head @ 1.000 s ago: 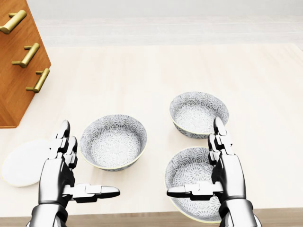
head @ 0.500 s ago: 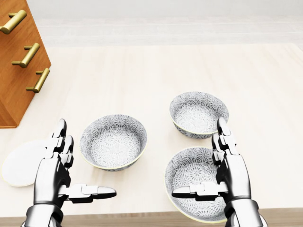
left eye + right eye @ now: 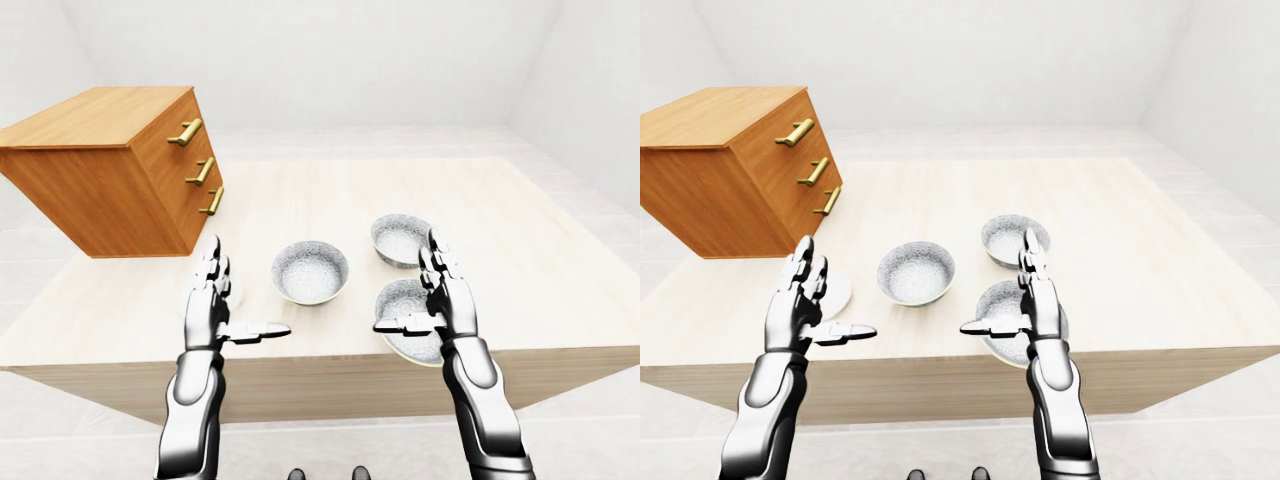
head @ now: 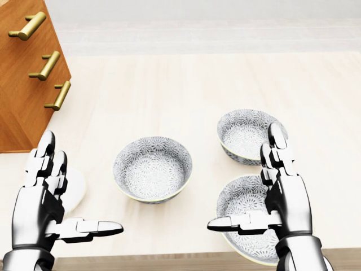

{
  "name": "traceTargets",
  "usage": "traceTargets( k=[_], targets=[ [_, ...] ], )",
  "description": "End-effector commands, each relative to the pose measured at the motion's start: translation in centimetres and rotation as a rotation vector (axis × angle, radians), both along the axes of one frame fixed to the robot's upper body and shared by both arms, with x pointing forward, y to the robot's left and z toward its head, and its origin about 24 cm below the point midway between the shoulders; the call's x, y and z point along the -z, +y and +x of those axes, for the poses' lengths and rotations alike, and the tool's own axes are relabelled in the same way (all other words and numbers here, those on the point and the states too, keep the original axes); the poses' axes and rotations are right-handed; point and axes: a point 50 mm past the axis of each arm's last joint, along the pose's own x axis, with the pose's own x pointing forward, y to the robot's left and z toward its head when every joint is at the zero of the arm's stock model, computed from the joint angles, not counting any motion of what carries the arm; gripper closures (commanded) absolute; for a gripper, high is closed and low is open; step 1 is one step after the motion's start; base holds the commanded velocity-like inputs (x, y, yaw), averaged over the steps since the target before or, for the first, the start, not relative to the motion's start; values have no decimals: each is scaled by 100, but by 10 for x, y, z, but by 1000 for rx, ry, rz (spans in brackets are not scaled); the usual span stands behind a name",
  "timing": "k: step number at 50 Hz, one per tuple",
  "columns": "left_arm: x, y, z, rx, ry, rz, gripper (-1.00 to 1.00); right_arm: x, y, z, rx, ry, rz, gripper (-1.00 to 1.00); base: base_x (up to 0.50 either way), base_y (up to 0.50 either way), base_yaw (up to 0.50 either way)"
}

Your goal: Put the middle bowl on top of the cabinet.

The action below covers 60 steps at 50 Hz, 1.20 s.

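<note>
Spotting a rightward slide of the whole head view vs a sec ago: cabinet [image 3: 100, 170], table [image 4: 169, 96], all 3 bowls together. Reading that as cam/base motion, not the stuff moving.

Also seeing left hand [image 4: 39, 203] further out toward the view's left edge now, covering most of the white plate [image 4: 76, 189]. Right hand [image 4: 285, 203] roughly riding along w/ the scene, hanging over the bottom-right bowl [image 4: 237, 197], just below the top-right bowl [image 4: 245, 132].

Both hands spread wide: fingers straight, thumbs stuck out sideways toward each other, gripping nothing.

Taking middle bowl [image 4: 152, 169] as the lone one left of the other two, btw the hands in head view. Tbh can't be 100% sure which of the 3 counts as "middle". Sitting upright on the table, near its bottom edge, apart from the other bowls, just right of the plate, touched by neither hand.

For the task: no grab yet, no lift, nothing up on the cabinet. Prob just squaring up so that bowl lands more evenly btw the palms. Guessing next: close in from both sides, then carry up & left to the cabinet top, well apart from the bowl in the eye views. Worth watching the right thumb over that bottom-right bowl, easy bump imo.
</note>
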Motion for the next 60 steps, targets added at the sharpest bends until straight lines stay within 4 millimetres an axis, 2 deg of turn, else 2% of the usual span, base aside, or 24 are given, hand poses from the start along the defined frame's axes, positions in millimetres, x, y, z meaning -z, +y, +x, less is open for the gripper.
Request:
traceTargets(
  k=[1, 17, 29, 54, 60],
  targets=[
    [-5, 2, -5, 12, -23, 3, -100, -4, 2, -2, -8, -15, -4, -100, 0, 50, 0],
    [-4, 7, -3, 11, -18, -8, -100, -2, 3, -4, -16, -9, -13, -100, 0, 50, 0],
    [-12, 7, -3, 22, -51, -8, -100, -7, 4, -6, -19, -29, -20, -100, 0, 50, 0],
    [1, 10, 5, -7, 9, 6, -100, -7, 1, -8, -1, -30, -28, -100, 0, 50, 0],
    [3, 10, 4, -3, 15, 0, -100, -9, 2, -9, -20, -38, -17, -100, 0, 1, 0]
  ],
)
